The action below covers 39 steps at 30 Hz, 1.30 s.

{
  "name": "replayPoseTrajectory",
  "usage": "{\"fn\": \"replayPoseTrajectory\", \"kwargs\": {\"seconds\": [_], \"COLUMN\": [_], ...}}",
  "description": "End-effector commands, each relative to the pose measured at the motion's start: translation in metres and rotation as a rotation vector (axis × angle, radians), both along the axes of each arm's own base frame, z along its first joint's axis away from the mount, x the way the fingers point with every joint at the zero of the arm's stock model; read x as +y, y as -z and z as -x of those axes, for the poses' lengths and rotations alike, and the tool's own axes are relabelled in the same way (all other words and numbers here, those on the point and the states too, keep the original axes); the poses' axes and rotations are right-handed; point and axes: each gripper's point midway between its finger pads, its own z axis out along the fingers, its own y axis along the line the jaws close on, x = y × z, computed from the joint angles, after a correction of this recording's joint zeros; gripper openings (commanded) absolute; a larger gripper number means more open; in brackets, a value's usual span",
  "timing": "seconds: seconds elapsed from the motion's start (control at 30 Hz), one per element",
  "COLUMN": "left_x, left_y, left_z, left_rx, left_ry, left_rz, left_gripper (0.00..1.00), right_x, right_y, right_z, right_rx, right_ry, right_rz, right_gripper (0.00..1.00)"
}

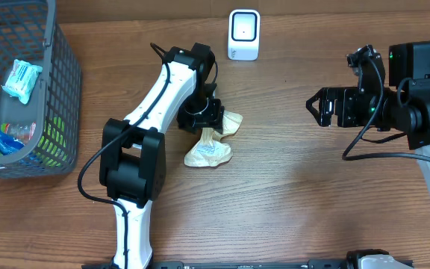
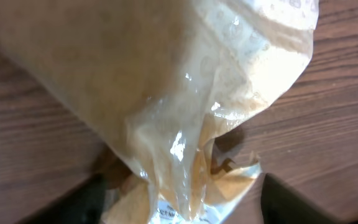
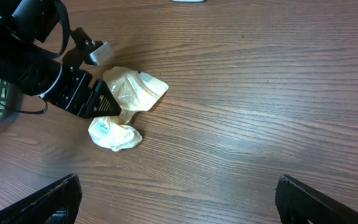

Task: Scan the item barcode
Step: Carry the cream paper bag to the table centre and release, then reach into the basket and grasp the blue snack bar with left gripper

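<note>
Pouch [image 1: 209, 152], just released: left gripper [image 1: 213, 122] fingers apart astride it, right gripper [image 1: 313, 107] fingers apart; next, back away, leaving it on the table.

My surface [image 1: 297, 202] is brown wood with a dark grain that runs side to side in the overhead view. Light falls evenly on it, leaving a pale sheen across the wood and soft shadows close under things.
</note>
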Motion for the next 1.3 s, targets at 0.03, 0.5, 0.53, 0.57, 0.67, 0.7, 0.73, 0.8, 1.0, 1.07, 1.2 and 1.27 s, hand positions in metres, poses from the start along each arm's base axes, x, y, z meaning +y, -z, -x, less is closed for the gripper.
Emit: {"fn": "replayPoseTrajectory", "kwargs": {"seconds": [0.03, 0.5, 0.53, 0.57, 0.67, 0.7, 0.73, 0.8, 1.0, 1.07, 1.2, 1.27], "left_x": [-0.007, 0.128, 0.148, 0.168, 0.23, 0.246, 0.264, 0.301, 0.399, 0.426, 0.46, 0.472], "left_y": [-0.026, -0.27, -0.284, -0.296, -0.327, -0.334, -0.341, -0.352, -0.329, -0.313, -0.279, -0.261], "left_z": [-0.008, -0.081, -0.077, -0.071, -0.042, -0.032, -0.018, 0.018, 0.104, 0.106, 0.09, 0.074], "left_rx": [-0.043, -0.681, -0.716, -0.742, -0.812, -0.827, -0.841, -0.851, -0.732, -0.708, -0.684, -0.675], "left_ry": [0.044, -0.337, -0.382, -0.444, -0.6, -0.642, -0.691, -0.807, -1.202, -1.244, -1.239, -1.197], "left_rz": [0.042, -0.028, -0.037, -0.048, -0.087, -0.1, -0.119, -0.185, -0.38, -0.385, -0.362, -0.35], "left_gripper": [0.84, 0.96, 0.95, 0.95, 0.91, 0.91, 0.9, 0.89, 0.93, 0.93, 0.92, 0.93], "right_x": [0.0, 0.0, 0.0, 0.0, 0.0, 0.0, 0.0, 0.0, 0.0, 0.0, 0.0, 0.0], "right_y": [-0.014, -0.014, -0.013, -0.012, -0.011, -0.011, -0.011, -0.011, -0.01, -0.009, -0.008, -0.008], "right_z": [0.0, 0.0, 0.0, 0.001, 0.004, 0.004, 0.004, 0.004, 0.005, 0.007, 0.009, 0.009], "right_rx": [-0.04, -0.039, -0.036, -0.031, -0.017, -0.017, -0.017, -0.02, -0.01, -0.002, 0.006, 0.005], "right_ry": [-0.002, -0.002, -0.002, -0.002, -0.002, -0.002, -0.002, -0.002, -0.001, -0.002, -0.002, -0.002], "right_rz": [-0.01, -0.01, -0.009, -0.009, -0.008, -0.008, -0.008, -0.008, -0.008, -0.007, -0.007, -0.007], "right_gripper": [1.0, 1.0, 1.0, 1.0, 1.0, 1.0, 1.0, 1.0, 1.0, 1.0, 1.0, 1.0]}}
